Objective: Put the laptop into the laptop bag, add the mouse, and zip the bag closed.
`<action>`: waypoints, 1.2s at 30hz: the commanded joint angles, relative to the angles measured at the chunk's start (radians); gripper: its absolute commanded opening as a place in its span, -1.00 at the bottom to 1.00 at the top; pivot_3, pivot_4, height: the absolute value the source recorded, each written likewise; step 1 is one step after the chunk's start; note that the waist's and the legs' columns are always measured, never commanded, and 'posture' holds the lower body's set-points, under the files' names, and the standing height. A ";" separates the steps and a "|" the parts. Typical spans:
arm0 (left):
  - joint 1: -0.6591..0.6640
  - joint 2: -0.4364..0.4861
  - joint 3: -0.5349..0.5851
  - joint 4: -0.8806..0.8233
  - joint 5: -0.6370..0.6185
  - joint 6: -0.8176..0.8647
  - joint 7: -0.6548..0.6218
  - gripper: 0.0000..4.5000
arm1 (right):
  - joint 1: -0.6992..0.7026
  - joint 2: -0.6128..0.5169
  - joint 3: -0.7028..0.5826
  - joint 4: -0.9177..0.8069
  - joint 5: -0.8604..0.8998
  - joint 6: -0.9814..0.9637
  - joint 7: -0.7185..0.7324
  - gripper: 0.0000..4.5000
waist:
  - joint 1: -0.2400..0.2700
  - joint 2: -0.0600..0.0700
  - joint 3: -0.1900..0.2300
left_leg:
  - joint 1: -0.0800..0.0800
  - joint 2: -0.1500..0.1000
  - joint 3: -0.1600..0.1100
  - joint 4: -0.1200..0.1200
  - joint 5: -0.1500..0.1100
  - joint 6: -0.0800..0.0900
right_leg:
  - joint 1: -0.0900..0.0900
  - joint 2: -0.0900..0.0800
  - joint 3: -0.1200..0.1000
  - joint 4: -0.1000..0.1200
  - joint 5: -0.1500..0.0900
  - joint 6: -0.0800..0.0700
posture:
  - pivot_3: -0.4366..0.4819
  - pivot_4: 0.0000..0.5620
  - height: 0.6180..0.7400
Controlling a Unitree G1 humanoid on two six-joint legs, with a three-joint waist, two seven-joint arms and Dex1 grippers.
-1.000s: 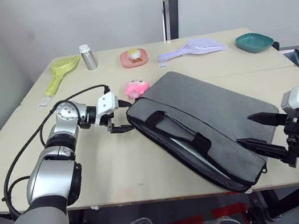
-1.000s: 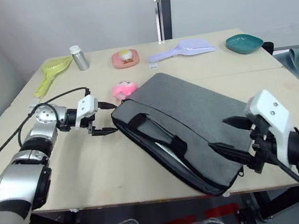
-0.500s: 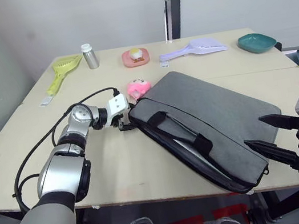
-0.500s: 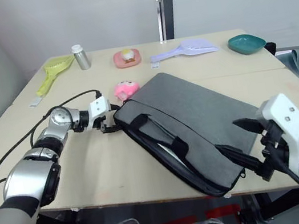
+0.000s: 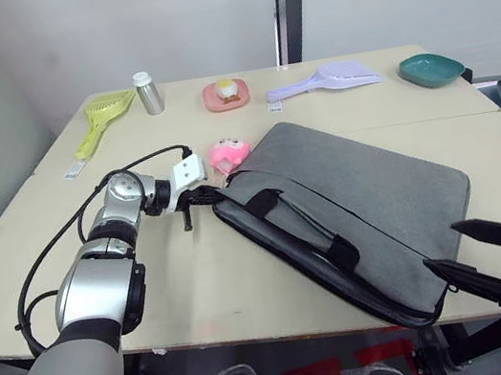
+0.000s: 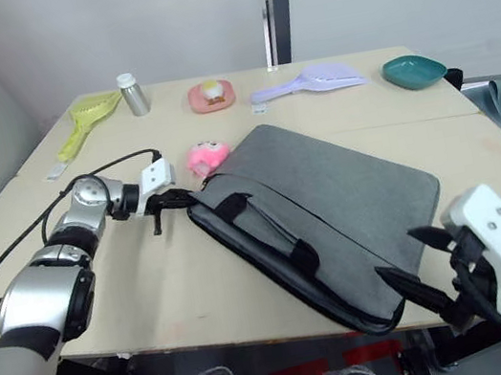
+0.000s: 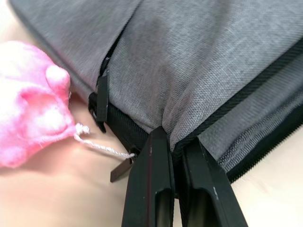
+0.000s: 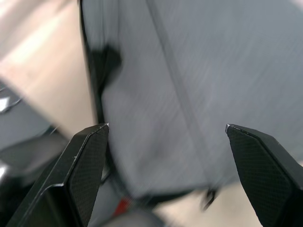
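The grey laptop bag [image 5: 357, 188] lies flat and slantwise on the table, black handles [image 5: 292, 229] along its near long side. My left gripper [image 5: 202, 196] is at its left corner; the left wrist view shows the gripper [image 7: 173, 137] shut on the bag's grey fabric and black trim, close to a zipper pull [image 7: 101, 99]. My right gripper [image 5: 443, 246] hangs open just off the bag's near right corner, its fingers wide apart over the bag's end [image 8: 156, 94]. The laptop and the mouse are hidden.
A pink plush toy [image 5: 229, 150] touches the bag's left corner. Along the far side stand a yellow scoop [image 5: 102, 118], a metal bottle [image 5: 149, 94], a pink dish [image 5: 225, 95], a lilac scoop [image 5: 324, 82] and a teal bowl [image 5: 429, 69]. The table's near edge [image 5: 254, 318] runs below the bag.
My left gripper moved up to the bag's left corner and closed on it. My right gripper drew back from the bag's near right end toward the table edge.
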 commanded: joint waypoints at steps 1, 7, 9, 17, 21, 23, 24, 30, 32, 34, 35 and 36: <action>0.023 0.037 0.031 -0.050 -0.039 -0.021 -0.044 -0.99 | 0.108 0.011 0.001 -0.017 -0.056 -0.063 0.069 0.84 | -0.002 0.000 0.000 | 0.000 0.000 0.000 0.000 0.000 0.000 | 0.000 0.000 0.000 -0.001 0.000 0.000 | -0.05 -0.47 1.00; 0.068 0.049 0.066 -0.109 -0.094 0.005 -0.053 -0.99 | 0.092 0.069 0.160 0.059 -0.065 -0.030 0.031 0.84 | -0.003 -0.002 0.002 | 0.000 0.000 0.000 0.000 0.000 0.000 | 0.000 -0.001 0.001 -0.001 0.000 0.001 | -0.05 -0.47 1.00; 0.089 0.056 0.063 -0.126 -0.100 0.004 -0.057 -0.99 | 0.060 0.084 0.202 0.106 -0.038 -0.022 0.012 0.84 | -0.004 -0.001 0.002 | 0.000 0.000 0.000 0.000 0.000 0.000 | 0.000 -0.001 0.001 -0.001 0.000 0.001 | -0.05 -0.47 1.00; 0.133 0.076 0.065 -0.196 -0.131 0.022 -0.069 -0.99 | -0.128 0.129 0.352 0.338 0.007 0.019 -0.054 0.84 | -0.009 -0.001 0.002 | 0.000 0.000 0.000 0.000 0.000 0.000 | 0.000 0.000 0.001 -0.001 0.000 0.000 | -0.05 -0.47 1.00; 0.143 0.083 0.064 -0.224 -0.146 0.038 -0.065 -0.99 | -0.213 0.137 0.440 0.387 -0.015 0.041 -0.083 0.84 | -0.013 -0.002 0.002 | 0.001 0.000 0.000 0.000 0.000 -0.001 | 0.000 0.000 0.001 0.001 0.000 0.000 | -0.05 -0.47 1.00; 0.150 0.085 0.063 -0.237 -0.152 0.045 -0.066 -0.99 | -0.250 0.146 0.469 0.413 -0.022 0.046 -0.097 0.84 | -0.017 -0.002 0.002 | 0.002 0.001 0.000 0.000 0.000 -0.001 | 0.001 0.001 0.001 0.001 0.000 0.000 | -0.05 -0.47 1.00; 0.154 0.086 0.064 -0.244 -0.155 0.047 -0.068 -0.99 | -0.266 0.149 0.481 0.420 -0.027 0.049 -0.100 0.84 | -0.020 -0.003 0.001 | 0.002 0.001 0.000 0.000 0.000 -0.001 | 0.001 0.001 0.001 0.001 0.000 0.000 | -0.05 -0.47 1.00; 0.188 0.100 0.068 -0.293 -0.172 0.060 -0.071 -1.00 | -0.295 0.135 0.446 0.446 -0.030 0.042 -0.068 0.03 | -0.028 -0.002 0.002 | 0.009 0.001 0.001 0.000 0.000 -0.001 | 0.008 -0.001 0.002 0.001 0.000 0.000 | -0.05 -0.47 1.00; 0.203 0.111 0.069 -0.314 -0.182 0.066 -0.074 -1.00 | -0.292 0.119 0.425 0.456 -0.039 0.039 -0.038 -0.27 | -0.028 -0.002 0.002 | 0.009 0.001 0.001 0.000 0.000 -0.001 | 0.008 0.000 0.002 0.001 0.000 0.000 | -0.05 -0.47 1.00; 0.218 0.123 0.071 -0.340 -0.193 0.073 -0.080 -1.00 | -0.311 0.099 0.413 0.477 -0.048 0.040 -0.017 -0.57 | -0.030 -0.002 0.002 | 0.009 0.001 0.002 0.000 0.000 -0.001 | 0.008 0.000 0.002 0.000 0.000 0.000 | -0.05 -0.47 1.00; 0.226 0.131 0.072 -0.354 -0.198 0.078 -0.082 -1.00 | -0.323 0.087 0.413 0.488 -0.057 0.038 -0.006 -0.71 | -0.031 -0.003 0.002 | 0.009 0.001 0.002 0.000 0.000 -0.001 | 0.008 0.000 0.002 0.000 0.000 0.000 | -0.05 -0.47 1.00; 0.234 0.138 0.074 -0.370 -0.203 0.084 -0.085 -1.00 | -0.337 0.078 0.415 0.499 -0.065 0.036 0.004 -0.87 | -0.032 -0.002 0.002 | 0.009 0.001 0.002 0.000 0.000 -0.001 | 0.008 0.000 0.002 0.000 0.000 0.000 | -0.05 -0.47 1.00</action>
